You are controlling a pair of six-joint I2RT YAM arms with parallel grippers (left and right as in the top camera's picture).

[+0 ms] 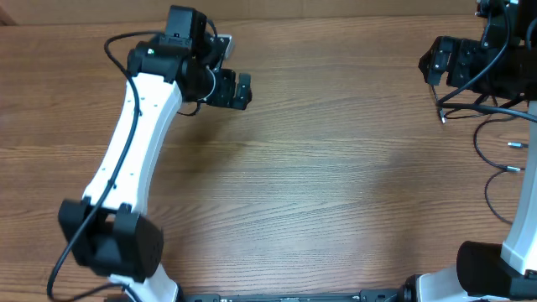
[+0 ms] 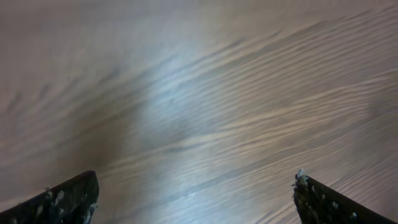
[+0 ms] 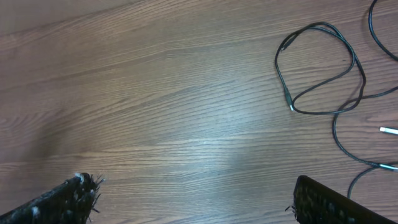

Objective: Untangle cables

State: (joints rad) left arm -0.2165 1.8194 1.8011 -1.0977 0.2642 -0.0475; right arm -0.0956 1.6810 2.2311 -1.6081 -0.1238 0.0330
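Since the left gripper (image 2: 196,180) and right gripper (image 3: 193,183) gape empty, I'd steer the right toward the cables (image 3: 353,59) — ahead, beyond its right finger — and pinch one loose strand.

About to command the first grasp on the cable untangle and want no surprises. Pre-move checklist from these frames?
1. Left gripper open, nothing between its fingers: ok.
2. Right gripper open and empty: ok.
3. Cables visible in the right wrist view: ok.
4. Cables lined up under the right gripper: not ok, they lie off to one side on the table.
5. Left gripper apart from the cables, over bare wood: ok.
6. Where the cables cross or knot: cannot tell, some run out of frame.
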